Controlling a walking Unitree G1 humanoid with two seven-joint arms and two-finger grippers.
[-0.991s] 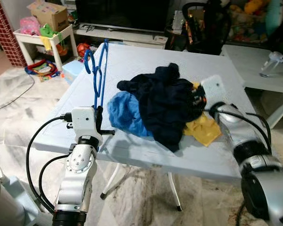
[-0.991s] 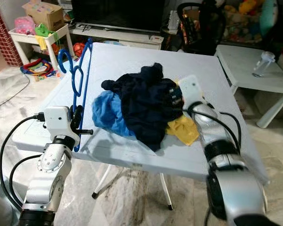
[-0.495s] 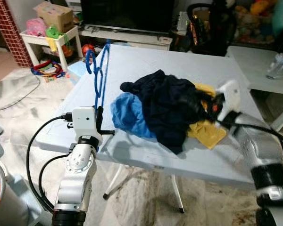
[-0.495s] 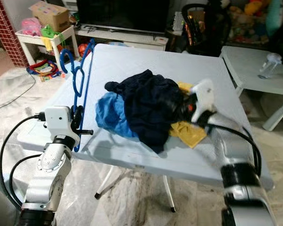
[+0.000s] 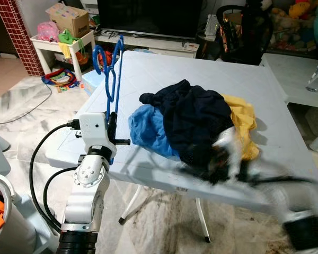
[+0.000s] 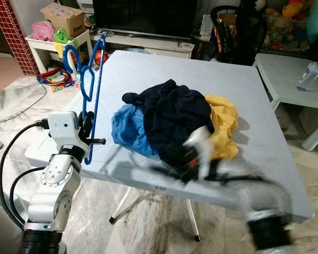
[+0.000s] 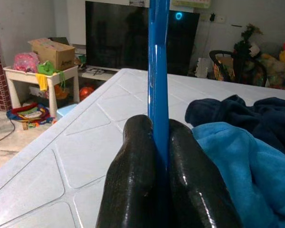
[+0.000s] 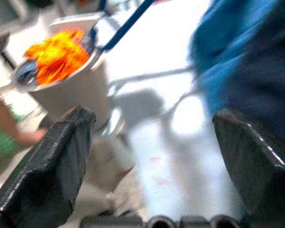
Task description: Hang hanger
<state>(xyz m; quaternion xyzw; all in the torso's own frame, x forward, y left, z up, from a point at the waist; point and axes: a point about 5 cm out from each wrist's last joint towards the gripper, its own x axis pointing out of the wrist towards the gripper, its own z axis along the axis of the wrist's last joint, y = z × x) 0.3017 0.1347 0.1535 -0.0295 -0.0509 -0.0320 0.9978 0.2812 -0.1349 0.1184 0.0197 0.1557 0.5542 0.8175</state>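
Since the earlier frames the right arm [image 5: 286, 196] has been withdrawn from the clothes pile and swung down toward the near edge of the table [image 5: 265, 84]; it is recorded as a motion-blurred streak. The yellow garment [image 5: 243, 123], formerly partly covered by that arm, is exposed on the right side of the pile.

The left arm [image 5: 87, 185] is held upright at the table's near left corner, forearm vertical, wrist housing level with the tabletop edge. The left gripper [image 7: 157, 142] is seen pressed together on the lower bar of the blue hanger [image 5: 110, 79], with both black fingers [image 7: 133, 161] clamped against the plastic. The hanger is held standing on edge above the table's left side, its hook uppermost and away from the robot.

The right gripper [image 8: 154, 142] is seen in the right wrist view with its fingers spread wide apart and nothing between them.

A dark navy garment [image 5: 193, 114] is heaped on a light blue one [image 5: 146, 127] at the middle of the table. A television [image 5: 148, 16] is noted beyond the table.
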